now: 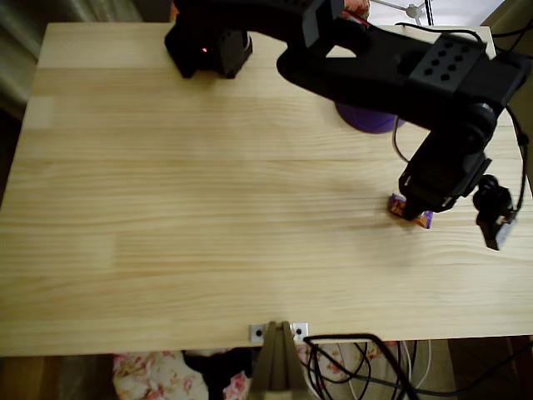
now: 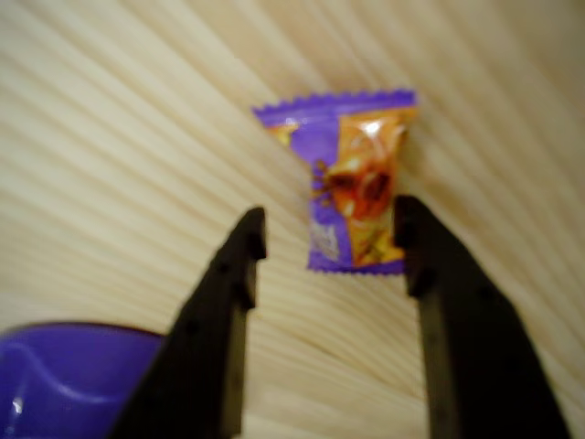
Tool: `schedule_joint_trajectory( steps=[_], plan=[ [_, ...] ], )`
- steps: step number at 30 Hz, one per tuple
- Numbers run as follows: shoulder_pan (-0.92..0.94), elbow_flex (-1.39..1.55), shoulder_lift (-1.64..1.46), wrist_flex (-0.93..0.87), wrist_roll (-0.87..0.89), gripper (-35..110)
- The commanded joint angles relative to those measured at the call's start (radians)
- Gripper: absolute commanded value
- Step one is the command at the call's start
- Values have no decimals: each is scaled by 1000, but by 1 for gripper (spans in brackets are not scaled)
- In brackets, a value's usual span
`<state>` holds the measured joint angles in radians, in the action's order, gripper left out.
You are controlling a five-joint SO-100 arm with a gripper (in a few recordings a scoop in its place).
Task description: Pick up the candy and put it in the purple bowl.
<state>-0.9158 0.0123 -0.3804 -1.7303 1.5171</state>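
Note:
The candy, an orange and purple wrapped piece, lies flat on the wooden table. In the wrist view my open gripper hangs just above it, its two black fingers straddling the candy's near end, the right finger touching its edge. Seen from overhead, the candy pokes out from under the black arm at the right side of the table. The purple bowl sits behind it, mostly covered by the arm; its rim shows at the lower left of the wrist view.
The arm's black base stands at the table's back edge. A metal bracket and cables sit at the front edge. The right table edge is close to the candy.

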Motion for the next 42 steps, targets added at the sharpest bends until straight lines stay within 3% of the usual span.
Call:
schedule_joint_trajectory(
  steps=[1, 11, 21, 29, 42],
  plan=[
    [-12, 34, -160, -32, -14, 24],
    [-9, 48, -149, -31, 9, 19],
    [6, -6, -118, -31, -31, 1],
    [12, -14, -126, -31, -58, 0],
    [28, 232, -526, -31, -179, 0]
  ],
)
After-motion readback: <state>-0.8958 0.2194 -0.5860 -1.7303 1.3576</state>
